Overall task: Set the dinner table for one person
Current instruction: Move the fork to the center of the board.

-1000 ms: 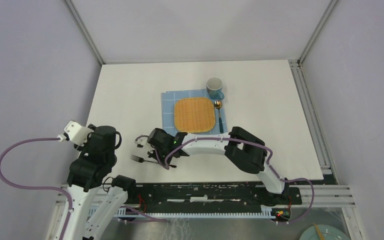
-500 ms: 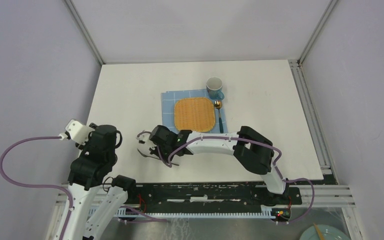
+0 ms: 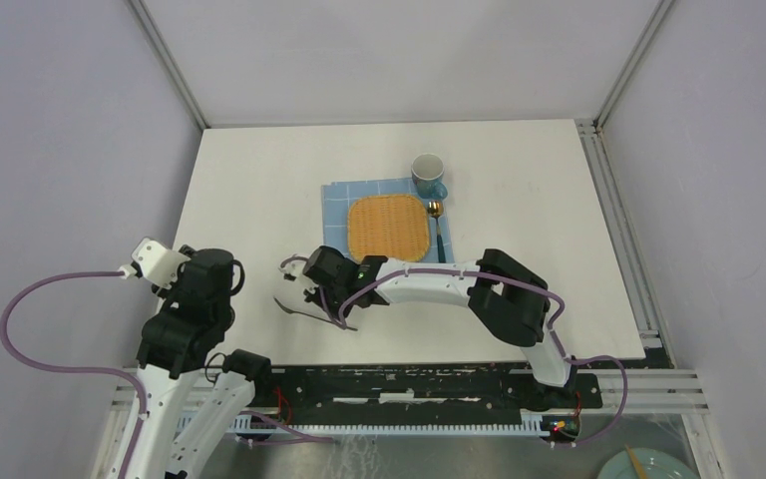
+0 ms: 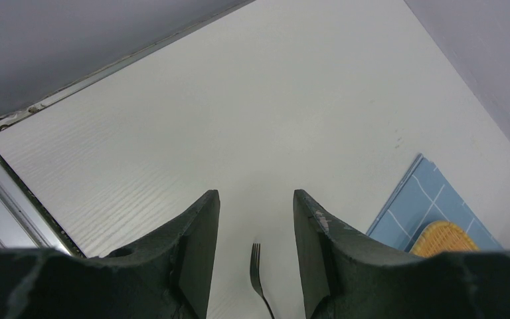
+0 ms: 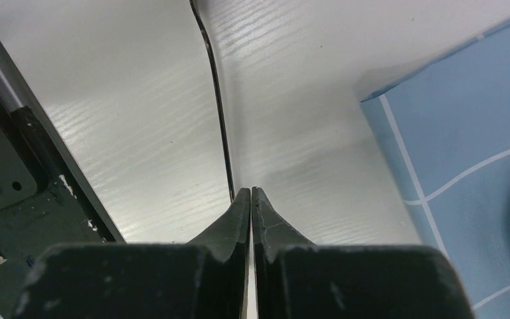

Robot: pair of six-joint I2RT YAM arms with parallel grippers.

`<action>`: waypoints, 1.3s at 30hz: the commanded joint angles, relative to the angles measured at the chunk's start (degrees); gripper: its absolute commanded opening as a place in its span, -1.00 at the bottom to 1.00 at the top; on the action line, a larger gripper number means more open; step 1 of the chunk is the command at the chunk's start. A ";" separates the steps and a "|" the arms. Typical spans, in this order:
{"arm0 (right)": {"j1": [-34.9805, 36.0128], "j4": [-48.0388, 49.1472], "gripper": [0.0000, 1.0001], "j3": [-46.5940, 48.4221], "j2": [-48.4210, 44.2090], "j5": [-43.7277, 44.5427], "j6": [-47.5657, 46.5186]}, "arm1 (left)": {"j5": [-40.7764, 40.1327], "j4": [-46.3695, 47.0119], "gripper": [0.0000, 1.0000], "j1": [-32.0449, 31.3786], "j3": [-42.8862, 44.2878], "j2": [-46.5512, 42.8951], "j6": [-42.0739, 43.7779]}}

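- My left gripper (image 4: 255, 197) has hardly stirred in the last second. It hangs half open and holds nothing, well above the near-left part of the tabletop (image 3: 259, 200), looking down at the fork's tines.
- The fork (image 3: 294, 309) has changed. A second ago it lay flat with its tines further left. Now it sits a little nearer the cloth and at a new angle, tines pointing away from my wrist.
- My right gripper (image 5: 250, 193) made that change: it swept left over the fork, then drew back. Its fingertips are now shut on nothing, above the fork's handle. I cannot tell whether the fork is clear of the surface yet.
- I judge the pick is still to be made, so gripping the fork comes next.
- Further right, the blue checked cloth (image 3: 334, 195) carries the orange woven mat (image 3: 389, 230). A blue mug (image 3: 429, 176) sits at its far right corner and a spoon (image 3: 439, 232) along its right edge, all unmoved.
- The tabletop is a broad, matte white rectangle with faint grain. It spans from my bases to the back wall, under everything.
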 commanded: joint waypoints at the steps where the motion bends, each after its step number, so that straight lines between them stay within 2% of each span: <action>1: -0.27 1.58 -0.77 -0.01 -2.80 0.30 0.61 | -0.22 2.30 0.06 0.22 0.06 0.46 1.86; 3: -0.31 1.87 -0.64 -0.07 -2.56 -0.93 0.72 | -0.21 2.26 0.06 0.24 0.04 0.61 1.77; 13: -0.18 4.54 -0.49 0.52 -1.05 -4.88 1.87 | -0.11 1.90 0.06 0.26 0.00 0.08 1.85; 39: 0.46 3.29 -0.48 6.56 6.16 -7.27 1.54 | -0.38 2.17 0.06 0.22 0.20 0.22 2.51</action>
